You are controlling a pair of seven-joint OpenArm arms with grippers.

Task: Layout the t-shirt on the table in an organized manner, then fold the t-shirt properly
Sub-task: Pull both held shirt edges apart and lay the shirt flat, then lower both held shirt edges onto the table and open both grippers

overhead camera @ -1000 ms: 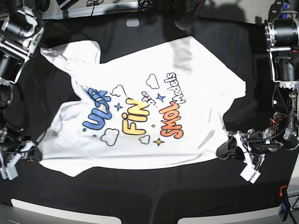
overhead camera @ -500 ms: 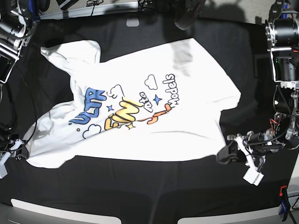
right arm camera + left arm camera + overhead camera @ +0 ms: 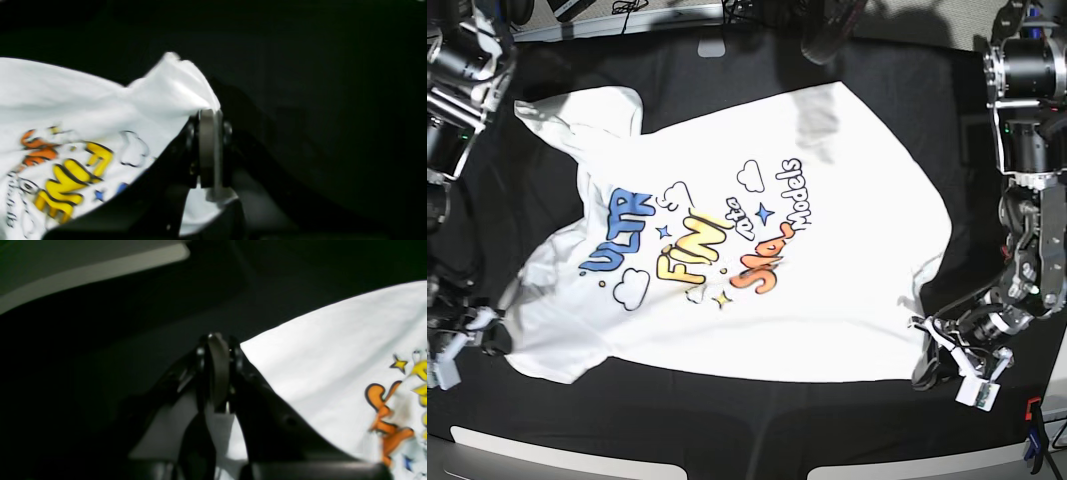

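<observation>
Left gripper pinching the t-shirt hem corner near the table front right edge; right gripper pinching the opposite hem corner near the front left edge. I am holding both corners apart, I judge, to tension the hem flat. Print facing up, collar end toward the far edge, one sleeve bunched at the far left.

Left tool raised, jaws clamped together; right tool raised, likewise clamped.

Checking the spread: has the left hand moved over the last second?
Yes. The left hand, shut on the t-shirt, has moved toward the table's near edge.
</observation>
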